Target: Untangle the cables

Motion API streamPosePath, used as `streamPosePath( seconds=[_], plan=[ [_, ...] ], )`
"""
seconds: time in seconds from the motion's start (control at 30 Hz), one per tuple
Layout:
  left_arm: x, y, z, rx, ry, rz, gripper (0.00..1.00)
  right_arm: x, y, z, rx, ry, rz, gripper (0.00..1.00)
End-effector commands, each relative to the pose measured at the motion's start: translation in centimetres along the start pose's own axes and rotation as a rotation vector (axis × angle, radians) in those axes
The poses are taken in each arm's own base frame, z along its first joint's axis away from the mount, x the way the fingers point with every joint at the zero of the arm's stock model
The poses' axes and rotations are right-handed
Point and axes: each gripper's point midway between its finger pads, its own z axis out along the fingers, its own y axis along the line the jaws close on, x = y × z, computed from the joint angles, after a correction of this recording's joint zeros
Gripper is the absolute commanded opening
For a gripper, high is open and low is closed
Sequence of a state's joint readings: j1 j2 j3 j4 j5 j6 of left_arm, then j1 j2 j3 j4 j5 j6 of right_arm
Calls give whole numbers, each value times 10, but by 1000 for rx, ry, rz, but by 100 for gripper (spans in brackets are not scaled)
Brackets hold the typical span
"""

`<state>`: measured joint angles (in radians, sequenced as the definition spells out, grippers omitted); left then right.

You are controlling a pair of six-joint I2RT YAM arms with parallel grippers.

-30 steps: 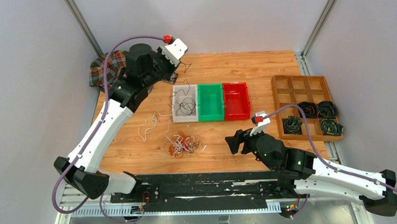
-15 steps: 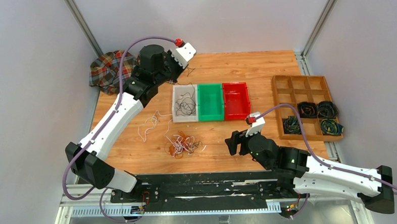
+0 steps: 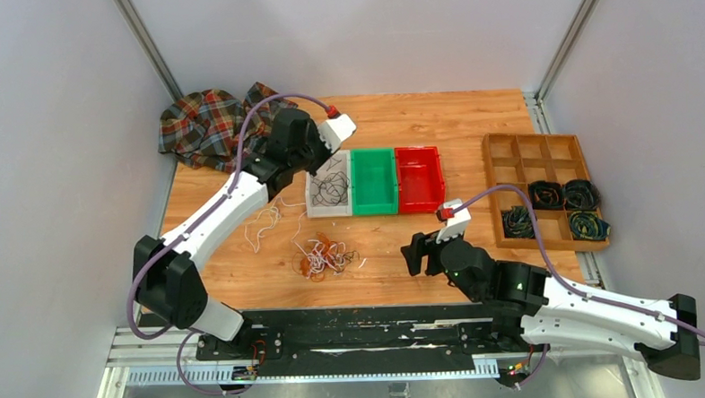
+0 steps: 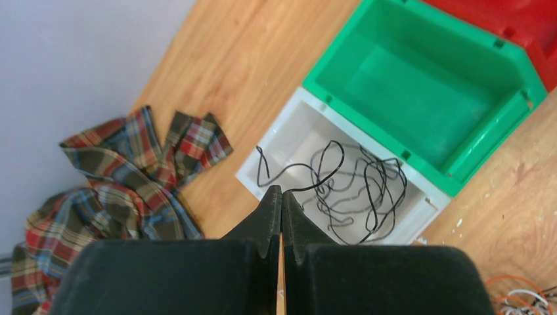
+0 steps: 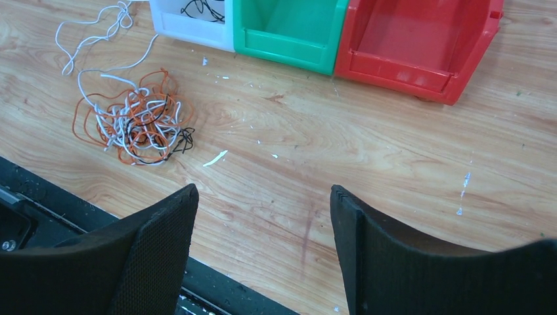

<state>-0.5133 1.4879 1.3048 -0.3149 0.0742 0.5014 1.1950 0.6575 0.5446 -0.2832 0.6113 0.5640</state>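
Left wrist: hand (image 4: 282,197) hides pinched black cable (image 4: 315,185) end.

White bin (image 4: 293,140), green bin (image 4: 420,92), red bin (image 5: 420,46); red-and-green plaid cloth (image 4: 125,184); orange, white and black cables (image 5: 134,121).

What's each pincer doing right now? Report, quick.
Left pincer: shut on a black cable that trails into the white bin.
Right pincer: open, holding nothing.
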Motion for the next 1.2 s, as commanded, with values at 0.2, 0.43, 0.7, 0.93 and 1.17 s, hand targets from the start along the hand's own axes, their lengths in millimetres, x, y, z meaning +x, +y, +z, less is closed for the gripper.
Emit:
streamPosePath(
  seconds=[0.2,0.43,0.7,0.93,1.17],
  plan=[
    [44,-16,27,10,93,34,1,4,-9,-3,38,34,-15,73],
    [62,-27,56,35,124,9,0,12,-20,-17,54,86,0,72],
    [70,-31,78,39,126,0,0,9,-24,-21,69,84,16,71],
    [77,-35,90,67,154,7,10,5,-22,-20,76,83,7,71],
    [58,-30,82,111,141,26,45,0,-23,-24,70,77,4,71]
  ],
)
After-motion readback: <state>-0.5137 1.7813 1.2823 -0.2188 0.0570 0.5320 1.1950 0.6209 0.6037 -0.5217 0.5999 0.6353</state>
